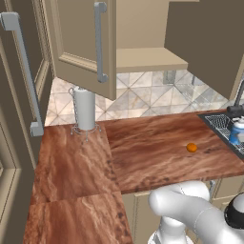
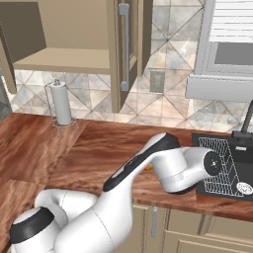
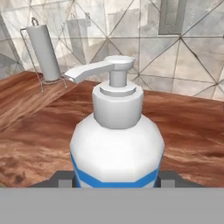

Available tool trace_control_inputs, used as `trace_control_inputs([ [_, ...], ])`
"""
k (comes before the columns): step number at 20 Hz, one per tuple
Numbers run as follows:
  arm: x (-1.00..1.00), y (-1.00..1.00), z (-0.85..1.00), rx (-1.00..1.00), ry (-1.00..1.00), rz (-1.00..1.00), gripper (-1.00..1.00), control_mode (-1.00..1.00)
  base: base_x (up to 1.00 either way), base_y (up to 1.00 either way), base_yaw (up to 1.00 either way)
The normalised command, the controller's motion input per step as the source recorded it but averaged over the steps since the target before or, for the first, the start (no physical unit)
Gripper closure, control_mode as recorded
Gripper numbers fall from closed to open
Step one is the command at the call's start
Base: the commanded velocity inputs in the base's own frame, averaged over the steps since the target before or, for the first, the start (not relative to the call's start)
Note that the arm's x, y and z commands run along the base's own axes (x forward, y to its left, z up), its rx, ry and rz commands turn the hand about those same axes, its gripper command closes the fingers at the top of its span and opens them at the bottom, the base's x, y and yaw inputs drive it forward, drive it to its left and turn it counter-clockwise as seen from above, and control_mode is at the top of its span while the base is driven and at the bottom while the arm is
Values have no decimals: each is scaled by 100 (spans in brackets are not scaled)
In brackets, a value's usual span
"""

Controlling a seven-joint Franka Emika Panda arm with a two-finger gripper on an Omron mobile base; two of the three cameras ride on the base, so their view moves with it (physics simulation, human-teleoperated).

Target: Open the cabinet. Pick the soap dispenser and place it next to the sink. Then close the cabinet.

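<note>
Jaws closed on the soap dispenser [image 3: 116,144] — in the hand view the bottle sits between the two dark fingertips [image 3: 65,180], pump spout pointing left, upright. So the gripper [image 3: 116,183] has the bottle by its lower body, which keeps the pump clear and the base free to set down.

In the left base view the soap dispenser shows at the far right edge of the counter [image 1: 143,143], over the sink [image 1: 220,125] rim — my read: carry still under way, placement beside the basin is the next step.

The cabinet [image 1: 83,38] has both doors swung wide and its shelf bare; closing is left to do.

Views differ: the left base view shows the small orange ball [image 1: 191,147] on the counter near the front right edge; the right base view has the arm across it, but gives the sink's wire rack [image 2: 220,168] and faucet [image 2: 245,126] plainly. The paper towel roll [image 2: 62,104] stands at the back left, well apart from the bottle.
</note>
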Motion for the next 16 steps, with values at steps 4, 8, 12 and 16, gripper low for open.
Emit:
trace_control_inputs([
  [4, 26, 12, -40, -1, 8, 0, 100, -100, 0, 0, 0],
  [8, 45, 0, -33, -3, 6, 0, 100, -100, 0, 0, 0],
  [12, 37, 0, -24, -6, 1, 0, 100, -100, 0, 0, 0],
  [16, 28, 0, -20, 0, 0, 0, 100, -100, 0, 0, 0],
])
